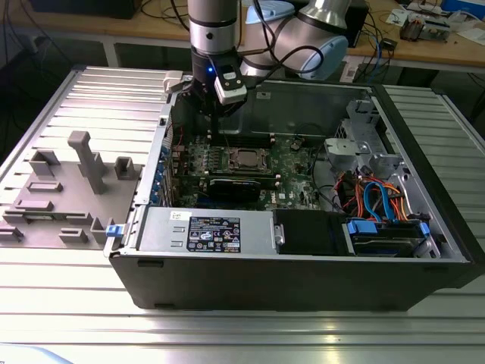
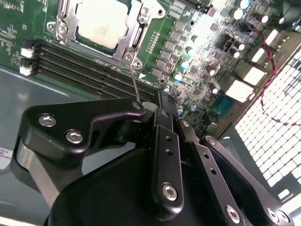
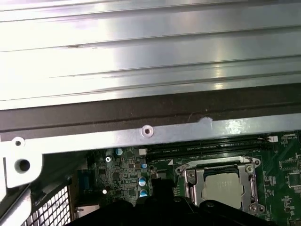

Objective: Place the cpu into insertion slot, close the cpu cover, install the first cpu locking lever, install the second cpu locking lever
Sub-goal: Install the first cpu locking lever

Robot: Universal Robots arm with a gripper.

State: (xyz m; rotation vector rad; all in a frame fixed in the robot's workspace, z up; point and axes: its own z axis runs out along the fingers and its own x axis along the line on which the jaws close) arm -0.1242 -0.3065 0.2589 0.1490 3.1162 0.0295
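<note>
The cpu lies flat in the insertion slot on the green motherboard; its silver top also shows in the first wrist view. The cpu cover is down around it as a silvery frame. A thin wire locking lever stands up from the socket's corner, and its free end reaches the tip of my gripper. The black fingers meet, so the gripper is shut, and the lever rests against one finger's edge. In the exterior view the gripper hangs over the board just to the socket's left.
The open computer case lies on a ribbed metal table. A black expansion card sits in front of the socket and memory slots run beside it. Drive bays with coloured cables fill the exterior view's right. Grey fixtures stand at its left.
</note>
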